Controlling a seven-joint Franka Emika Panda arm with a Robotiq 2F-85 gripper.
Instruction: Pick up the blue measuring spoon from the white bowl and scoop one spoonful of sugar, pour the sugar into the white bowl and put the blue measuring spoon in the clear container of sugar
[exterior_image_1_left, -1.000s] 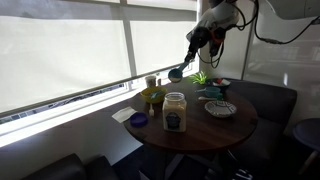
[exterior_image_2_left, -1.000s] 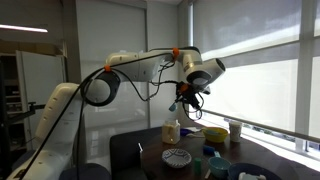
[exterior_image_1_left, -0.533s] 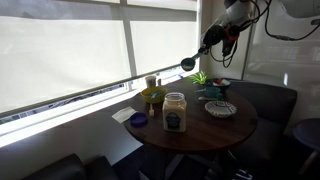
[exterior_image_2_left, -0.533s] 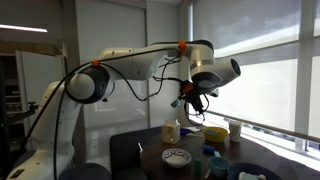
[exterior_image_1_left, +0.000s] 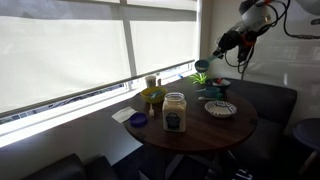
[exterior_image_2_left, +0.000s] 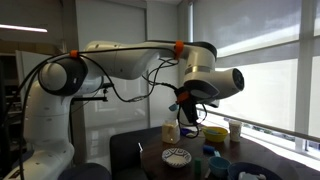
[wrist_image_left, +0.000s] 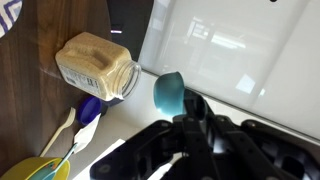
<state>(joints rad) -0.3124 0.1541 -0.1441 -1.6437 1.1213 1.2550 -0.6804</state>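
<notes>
Spillage onto the table (exterior_image_1_left: 196, 131) looms if the gripper (wrist_image_left: 190, 118), clamped on the blue measuring spoon (wrist_image_left: 168, 92), tips while well above the white bowl (exterior_image_1_left: 220, 109).

White arm (exterior_image_2_left: 120, 55), black cables (exterior_image_2_left: 130, 97), seemingly orange joint ring (exterior_image_2_left: 181, 45).

Arm (exterior_image_2_left: 130, 55) hangs high; clear container of sugar (exterior_image_2_left: 172, 131) near white bowl (exterior_image_2_left: 177, 157).

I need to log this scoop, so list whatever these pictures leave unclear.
- Whether the spoon is full: the wrist view shows only its blue shell, and in an exterior view it is too small.
- Spoon handle: hidden between the gripper fingers in the wrist view.
- Bowl contents: too small in both exterior views, outside the wrist view.
- Jar label text: blurred.
</notes>
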